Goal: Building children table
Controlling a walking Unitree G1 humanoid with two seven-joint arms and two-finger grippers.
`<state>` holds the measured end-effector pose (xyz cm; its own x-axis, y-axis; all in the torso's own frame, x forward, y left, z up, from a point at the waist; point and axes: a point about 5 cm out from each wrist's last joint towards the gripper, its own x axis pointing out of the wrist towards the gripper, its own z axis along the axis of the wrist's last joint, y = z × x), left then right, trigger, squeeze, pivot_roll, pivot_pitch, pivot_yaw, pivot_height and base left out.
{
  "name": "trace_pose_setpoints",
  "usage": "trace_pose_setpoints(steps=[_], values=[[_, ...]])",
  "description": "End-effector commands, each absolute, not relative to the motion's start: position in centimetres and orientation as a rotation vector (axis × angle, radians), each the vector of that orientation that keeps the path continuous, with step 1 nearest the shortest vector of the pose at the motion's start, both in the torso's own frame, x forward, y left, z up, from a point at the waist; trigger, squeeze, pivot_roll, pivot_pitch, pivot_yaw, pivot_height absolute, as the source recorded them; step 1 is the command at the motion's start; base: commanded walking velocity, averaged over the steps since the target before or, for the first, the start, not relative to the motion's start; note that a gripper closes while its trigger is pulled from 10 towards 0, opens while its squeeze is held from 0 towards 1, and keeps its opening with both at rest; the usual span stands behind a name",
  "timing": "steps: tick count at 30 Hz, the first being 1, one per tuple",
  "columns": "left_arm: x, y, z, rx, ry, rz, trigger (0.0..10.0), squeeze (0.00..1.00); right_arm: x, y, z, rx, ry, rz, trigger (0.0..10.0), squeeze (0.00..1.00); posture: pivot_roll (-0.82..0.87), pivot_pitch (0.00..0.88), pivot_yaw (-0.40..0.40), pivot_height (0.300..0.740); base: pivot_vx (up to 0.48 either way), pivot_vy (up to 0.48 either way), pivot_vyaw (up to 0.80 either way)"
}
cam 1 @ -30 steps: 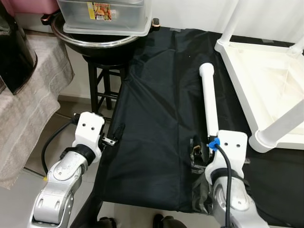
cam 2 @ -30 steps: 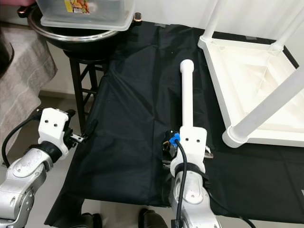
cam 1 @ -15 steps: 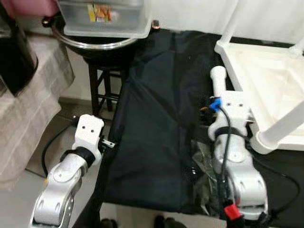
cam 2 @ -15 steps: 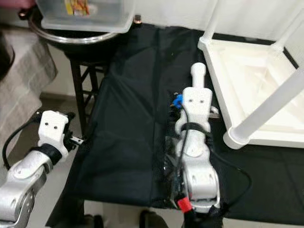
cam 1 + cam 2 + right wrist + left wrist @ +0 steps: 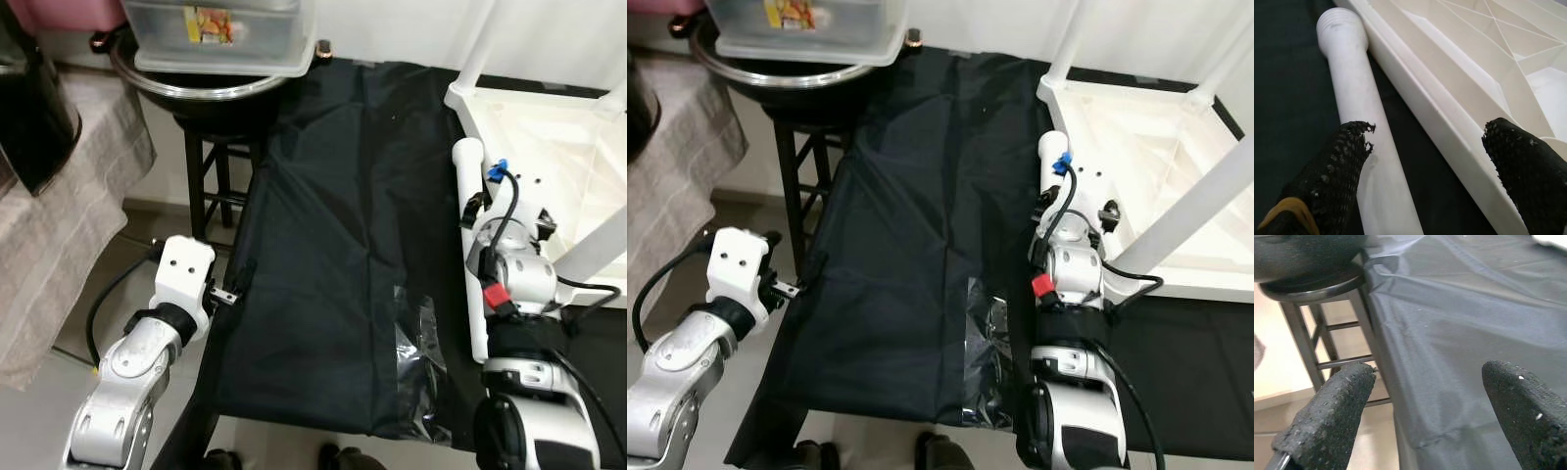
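Note:
A loose white table leg (image 5: 477,294) lies on the black cloth (image 5: 333,215), its threaded end (image 5: 1336,22) pointing away from me. It rests alongside the rim of the upside-down white table (image 5: 549,137). My right arm (image 5: 514,274) reaches out over the leg. My right gripper (image 5: 1427,161) is open, one finger (image 5: 1334,166) above the leg and the other (image 5: 1528,166) above the table's rim, with nothing held. A fitted leg (image 5: 1185,206) rises from the table's near corner. My left gripper (image 5: 237,282) hangs open at the cloth's left edge.
A crumpled clear plastic bag (image 5: 419,362) lies on the cloth near the front. A black stool (image 5: 211,166) at the left carries a metal bowl (image 5: 196,83) and a clear plastic box (image 5: 220,29). A grey towel (image 5: 69,196) hangs further left.
My right arm has reached forward and to the right, up to the table's rim. The loose leg now lies further right, against the table. The plastic bag is uncovered. The left arm has not moved.

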<state>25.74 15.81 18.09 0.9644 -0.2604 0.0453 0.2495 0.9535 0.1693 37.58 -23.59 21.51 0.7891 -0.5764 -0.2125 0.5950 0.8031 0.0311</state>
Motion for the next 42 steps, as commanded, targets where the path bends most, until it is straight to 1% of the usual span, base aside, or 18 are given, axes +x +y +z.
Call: trace_pose_setpoints(steps=[1, 2, 4, 5, 8, 20, 21, 22, 29, 30, 34, 35, 36, 42], values=[[25.4, 15.8, 17.8, 0.167, -0.048, -0.262, 10.0, 0.0, 37.9, -24.5, 21.5, 0.147, 0.195, -0.667, 10.0, 0.0, 0.11, 0.204, -0.092, 0.74, 0.0, 0.0, 0.0], [25.4, 15.8, 17.8, 0.167, -0.048, -0.262, 10.0, 0.0, 37.9, -24.5, 21.5, 0.147, 0.195, -0.667, 10.0, 0.0, 0.11, 0.204, -0.092, 0.74, 0.0, 0.0, 0.0], [25.2, 15.7, 17.8, 0.167, -0.047, -0.264, 10.0, 0.0, 38.5, -24.3, 21.2, 0.228, 0.228, -0.641, 10.0, 0.0, 0.11, 0.211, -0.094, 0.74, 0.0, 0.0, 0.0], [25.2, 15.7, 17.8, 0.167, -0.047, -0.264, 10.0, 0.0, 38.5, -24.3, 21.2, 0.228, 0.228, -0.641, 10.0, 0.0, 0.11, 0.211, -0.094, 0.74, 0.0, 0.0, 0.0], [25.1, 15.6, 17.7, 0.167, -0.044, -0.264, 10.0, 0.0, 39.6, -23.4, 20.8, 0.337, 0.265, -0.586, 10.0, 0.0, 0.11, 0.211, -0.095, 0.74, 0.0, 0.0, 0.0], [24.9, 15.7, 17.7, 0.168, -0.039, -0.263, 10.0, 0.0, 40.7, -21.6, 20.6, 0.394, 0.281, -0.498, 10.0, 0.0, 0.11, 0.205, -0.104, 0.74, 0.0, 0.0, 0.0], [24.9, 15.7, 17.7, 0.169, -0.041, -0.263, 10.0, 0.0, 40.7, -20.8, 19.8, 0.406, 0.332, -0.491, 10.0, 0.0, 0.11, 0.201, -0.105, 0.74, 0.0, 0.0, 0.0], [24.9, 15.7, 17.7, 0.17, -0.042, -0.262, 10.0, 0.0, 40.7, -20.6, 19.5, 0.41, 0.356, -0.493, 10.0, 0.0, 0.11, 0.201, -0.105, 0.74, 0.0, 0.0, 0.0], [25.0, 15.6, 17.7, 0.169, -0.041, -0.263, 10.0, 0.0, 40.6, -19.9, 18.5, 0.436, 0.412, -0.477, 10.0, 0.0, 0.11, 0.196, -0.105, 0.74, 0.0, 0.0, 0.0], [25.1, 15.6, 17.7, 0.168, -0.043, -0.263, 10.0, 0.0, 40.5, -19.5, 17.9, 0.479, 0.453, -0.466, 10.0, 0.0, 0.11, 0.197, -0.104, 0.74, 0.0, 0.0, 0.0], [25.1, 15.5, 17.8, 0.167, -0.044, -0.264, 10.0, 0.0, 40.4, -19.2, 17.5, 0.509, 0.482, -0.458, 10.0, 0.0, 0.11, 0.197, -0.104, 0.74, 0.0, 0.0, 0.0], [25.1, 15.5, 17.8, 0.167, -0.045, -0.262, 10.0, 0.0, 40.4, -18.9, 17.3, 0.524, 0.498, -0.449, 2.1, 0.0, 0.11, 0.198, -0.104, 0.74, 0.0, 0.0, 0.0], [25.2, 15.6, 17.8, 0.167, -0.046, -0.26, 10.0, 0.0, 40.4, -18.7, 17.2, 0.547, 0.498, -0.435, 0.0, 0.0, 0.11, 0.198, -0.104, 0.74, 0.0, 0.0, 0.0], [25.1, 15.6, 17.8, 0.168, -0.048, -0.254, 10.0, 0.0, 40.5, -18.4, 17.1, 0.58, 0.482, -0.421, 0.0, 0.0, 0.11, 0.2, -0.104, 0.74, 0.0, 0.0, 0.0]])
